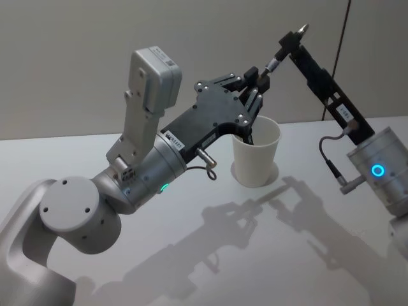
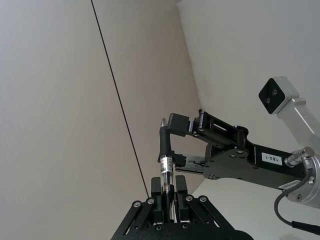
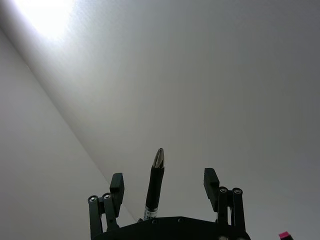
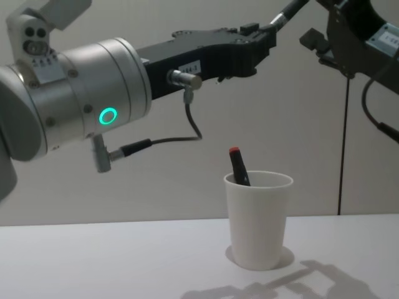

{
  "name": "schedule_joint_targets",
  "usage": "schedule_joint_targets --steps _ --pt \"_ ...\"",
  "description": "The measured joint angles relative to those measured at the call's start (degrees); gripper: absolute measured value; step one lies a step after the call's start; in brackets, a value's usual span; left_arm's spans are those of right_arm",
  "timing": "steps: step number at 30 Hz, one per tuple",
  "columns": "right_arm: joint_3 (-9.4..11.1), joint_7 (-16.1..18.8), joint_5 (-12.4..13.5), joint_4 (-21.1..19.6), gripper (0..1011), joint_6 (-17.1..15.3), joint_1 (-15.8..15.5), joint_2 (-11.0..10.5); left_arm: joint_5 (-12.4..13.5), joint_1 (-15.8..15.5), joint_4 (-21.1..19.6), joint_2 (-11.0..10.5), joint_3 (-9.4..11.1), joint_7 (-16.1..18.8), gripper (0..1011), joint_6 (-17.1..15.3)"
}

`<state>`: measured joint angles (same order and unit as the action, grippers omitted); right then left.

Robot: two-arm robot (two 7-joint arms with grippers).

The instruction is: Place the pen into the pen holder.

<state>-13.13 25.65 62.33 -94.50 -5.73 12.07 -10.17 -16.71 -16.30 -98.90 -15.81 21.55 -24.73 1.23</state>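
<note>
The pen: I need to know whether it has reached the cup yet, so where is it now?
The pen is up in the air, gripped by the left gripper, its upper end between the open fingers of the right gripper. In the head view it is above the white cup, not inside.

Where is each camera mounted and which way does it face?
Head view: high, looking down at the table; left end effector gripping the pen above the cup.
Chest view: low, looking across; cup side-on, left arm overhead.
Left wrist view: up along the pen to the right end effector.
Right wrist view: towards the wall; its open fingers flank the pen.
Head and chest share the cup.
</note>
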Motion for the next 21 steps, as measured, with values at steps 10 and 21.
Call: schedule_joint_targets --steps 10,21 --pt "-0.08 0.8 1.17 0.15 1002 -0.32 0.42 -0.26 0.0 0.01 0.0 0.0 0.0 0.0 166 0.0" --pt "-0.47 1.61 2.29 0.35 1002 -0.48 0.77 -0.28 0.0 0.0 0.0 0.0 0.0 0.0 166 0.0"
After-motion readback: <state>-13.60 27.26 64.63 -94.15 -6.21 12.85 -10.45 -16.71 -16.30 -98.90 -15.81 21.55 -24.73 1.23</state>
